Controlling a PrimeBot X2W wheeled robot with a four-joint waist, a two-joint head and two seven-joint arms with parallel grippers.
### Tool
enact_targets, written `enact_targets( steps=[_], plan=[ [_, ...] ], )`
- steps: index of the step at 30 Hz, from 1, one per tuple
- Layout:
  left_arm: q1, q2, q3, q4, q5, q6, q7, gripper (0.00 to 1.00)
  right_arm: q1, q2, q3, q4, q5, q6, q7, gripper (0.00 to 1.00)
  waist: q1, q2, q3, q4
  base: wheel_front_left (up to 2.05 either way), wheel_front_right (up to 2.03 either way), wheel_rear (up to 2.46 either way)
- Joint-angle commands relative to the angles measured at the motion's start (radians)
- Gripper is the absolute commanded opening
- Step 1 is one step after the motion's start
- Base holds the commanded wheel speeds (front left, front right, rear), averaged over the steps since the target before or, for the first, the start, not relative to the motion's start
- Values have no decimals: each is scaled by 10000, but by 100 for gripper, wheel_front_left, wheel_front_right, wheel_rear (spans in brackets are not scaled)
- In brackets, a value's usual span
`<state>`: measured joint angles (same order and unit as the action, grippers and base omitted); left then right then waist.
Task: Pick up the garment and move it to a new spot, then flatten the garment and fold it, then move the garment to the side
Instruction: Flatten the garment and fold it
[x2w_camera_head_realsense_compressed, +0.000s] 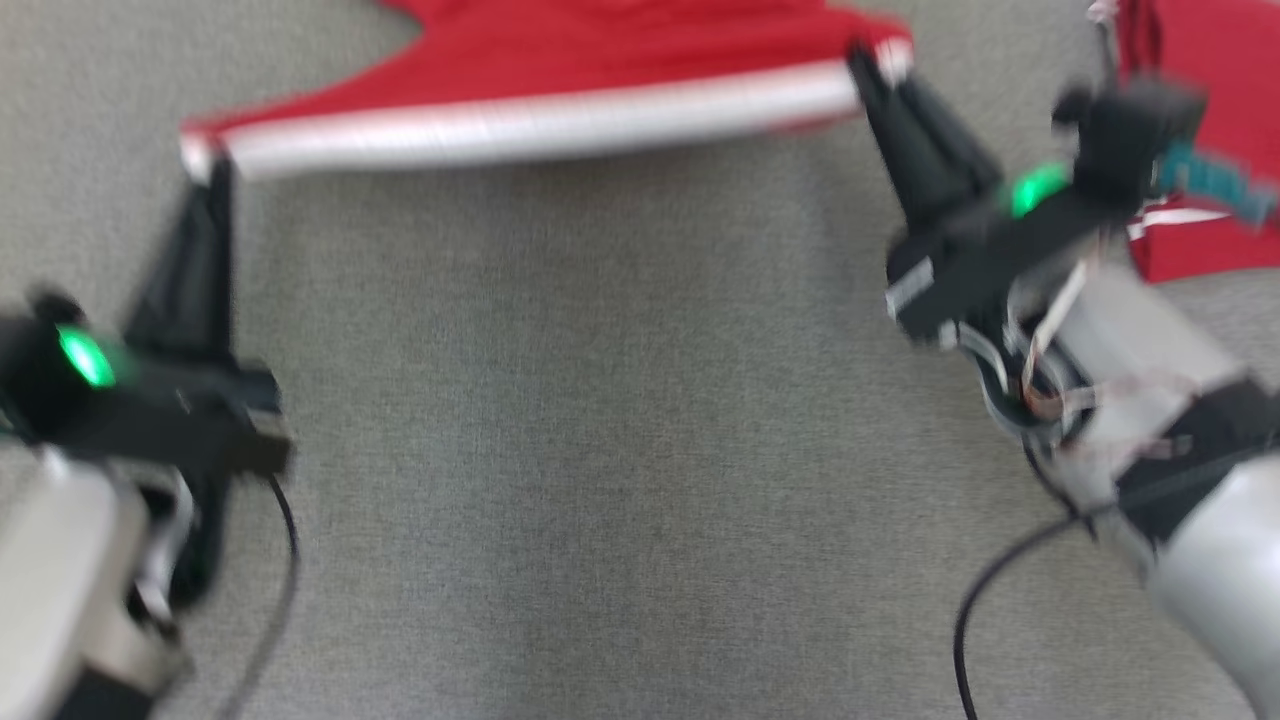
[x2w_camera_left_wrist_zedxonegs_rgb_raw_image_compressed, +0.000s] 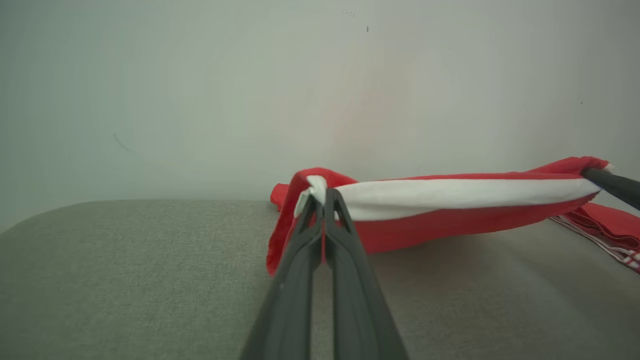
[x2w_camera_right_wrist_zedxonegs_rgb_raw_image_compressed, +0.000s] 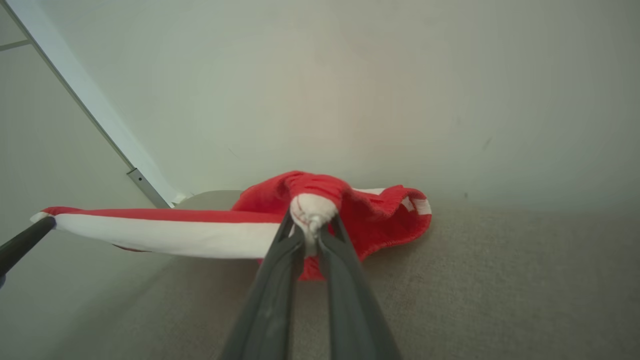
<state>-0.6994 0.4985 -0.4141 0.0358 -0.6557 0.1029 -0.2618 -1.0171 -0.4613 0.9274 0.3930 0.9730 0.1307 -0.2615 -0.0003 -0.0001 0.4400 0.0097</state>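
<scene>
Tension shows along the red knitted garment with a broad white band (x2w_camera_head_realsense_compressed: 600, 60), which is stretched in a nearly straight line between the two arms above the grey fabric-covered bench (x2w_camera_head_realsense_compressed: 620, 400). The left gripper (x2w_camera_head_realsense_compressed: 215, 165) holds one end of the white band. In the left wrist view its jaws (x2w_camera_left_wrist_zedxonegs_rgb_raw_image_compressed: 324, 197) are pressed together on a bunched corner of white and red cloth, with a loose red flap hanging below them toward the bench. The right gripper (x2w_camera_head_realsense_compressed: 865, 60) holds the opposite end. In the right wrist view its jaws (x2w_camera_right_wrist_zedxonegs_rgb_raw_image_compressed: 310, 225) pinch a small knot of white fabric, and the red body of the garment (x2w_camera_right_wrist_zedxonegs_rgb_raw_image_compressed: 165, 235) is heaped just behind, its far part resting on the bench (x2w_camera_right_wrist_zedxonegs_rgb_raw_image_compressed: 500, 280). Each wrist view also catches the other arm's dark fingertip at the far end of the band. The band itself is lifted off the surface, casting a soft shadow beneath. A second red cloth with thin white stripes (x2w_camera_head_realsense_compressed: 1200, 240) lies on the bench beyond the right arm, apart from the held garment. The head view is blurred, and a pale plain wall (x2w_camera_left_wrist_zedxonegs_rgb_raw_image_compressed: 250, 100) rises behind the bench.
</scene>
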Motion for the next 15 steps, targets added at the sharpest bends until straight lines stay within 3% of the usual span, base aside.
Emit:
enact_targets(
  steps=[1,6,15],
  plan=[
    [675,-50,75,-262,-149,142,-34,0,613,-239,151,-248,95,1,-45,0,3,1,-523,-103,0,0,0],
    [2698,-668,555,-973,-365,390,-37,0,2269,-919,539,-1043,410,1,-43,0,3,1,-1160,-12,0,0,0],
    [5495,-1473,949,-958,14,88,-37,0,4903,-1487,663,-1617,1106,0,217,0,3,1,-2175,-46,0,0,0]
  ],
)
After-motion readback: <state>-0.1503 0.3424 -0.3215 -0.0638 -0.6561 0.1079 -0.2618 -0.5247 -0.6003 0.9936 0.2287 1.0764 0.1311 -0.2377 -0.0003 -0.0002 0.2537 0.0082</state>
